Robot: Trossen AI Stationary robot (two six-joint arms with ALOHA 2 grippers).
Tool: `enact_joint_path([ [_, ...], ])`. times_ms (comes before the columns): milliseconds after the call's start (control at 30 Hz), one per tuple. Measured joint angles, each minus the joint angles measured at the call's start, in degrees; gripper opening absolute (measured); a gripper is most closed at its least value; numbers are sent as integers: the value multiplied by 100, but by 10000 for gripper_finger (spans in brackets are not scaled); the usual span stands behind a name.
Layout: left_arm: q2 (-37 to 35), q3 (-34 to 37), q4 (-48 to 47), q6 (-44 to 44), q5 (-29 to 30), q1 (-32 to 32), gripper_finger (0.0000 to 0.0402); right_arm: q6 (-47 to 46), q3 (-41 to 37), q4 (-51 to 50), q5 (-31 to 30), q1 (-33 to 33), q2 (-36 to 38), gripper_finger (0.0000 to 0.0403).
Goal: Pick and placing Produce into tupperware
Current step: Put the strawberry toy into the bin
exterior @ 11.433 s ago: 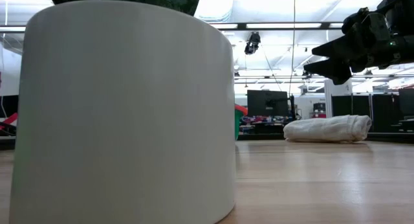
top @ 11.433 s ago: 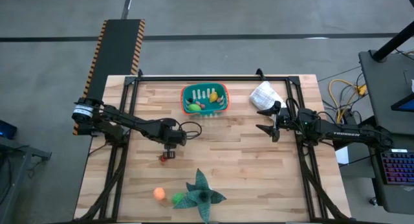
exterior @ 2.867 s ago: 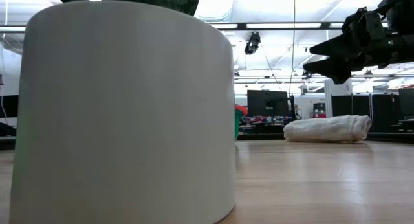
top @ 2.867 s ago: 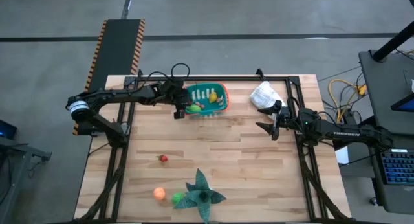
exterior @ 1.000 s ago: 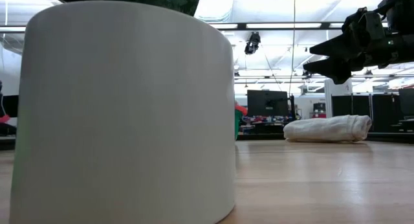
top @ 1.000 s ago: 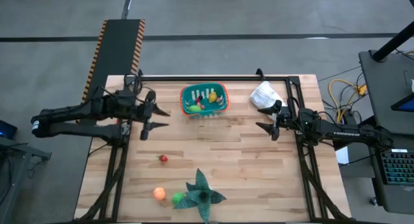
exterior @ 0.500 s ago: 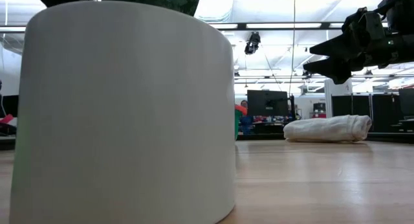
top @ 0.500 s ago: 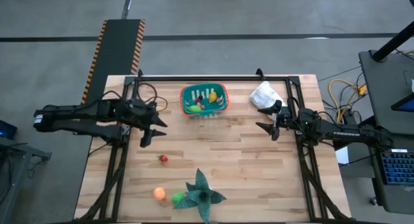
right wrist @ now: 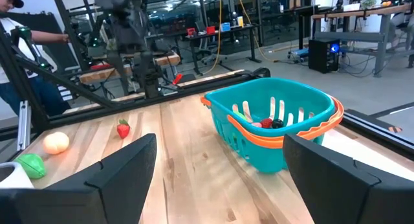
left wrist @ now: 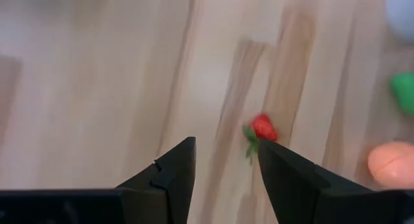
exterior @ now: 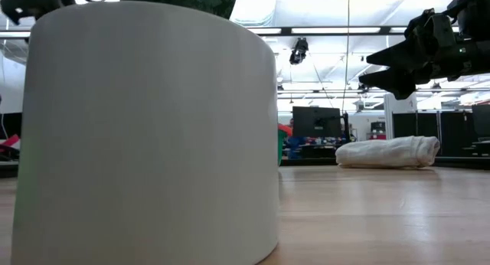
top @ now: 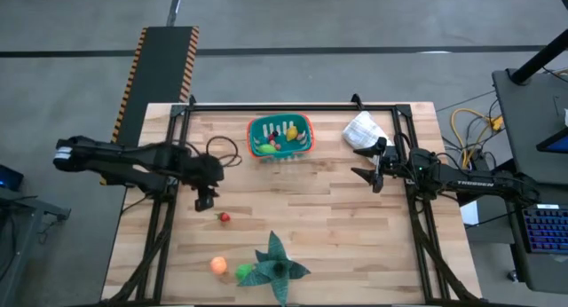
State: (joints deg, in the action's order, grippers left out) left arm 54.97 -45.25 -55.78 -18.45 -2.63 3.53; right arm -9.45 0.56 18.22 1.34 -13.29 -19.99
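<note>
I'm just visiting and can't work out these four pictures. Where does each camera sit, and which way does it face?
High view: above the table, looking straight down; shows both arms, the tub, a strawberry.
Low view: at tabletop height, looking level into the room; a white cylinder blocks much of it; the right gripper hangs above.
Left wrist view: on the left arm, facing down past the left gripper at the strawberry.
Right wrist view: on the right arm, looking across the table past its open fingers at the tub.
Both wrist views share the strawberry.
</note>
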Motion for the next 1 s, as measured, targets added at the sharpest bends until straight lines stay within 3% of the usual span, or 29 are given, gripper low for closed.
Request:
enact_joint_path([
  [633,1393,37,-73,-1282,130,1234,153,7,0,0,0,1,0,327],
  [1000,2315,37,43,-1494,450,1458,153,24,0,-2,0,0,1,327],
])
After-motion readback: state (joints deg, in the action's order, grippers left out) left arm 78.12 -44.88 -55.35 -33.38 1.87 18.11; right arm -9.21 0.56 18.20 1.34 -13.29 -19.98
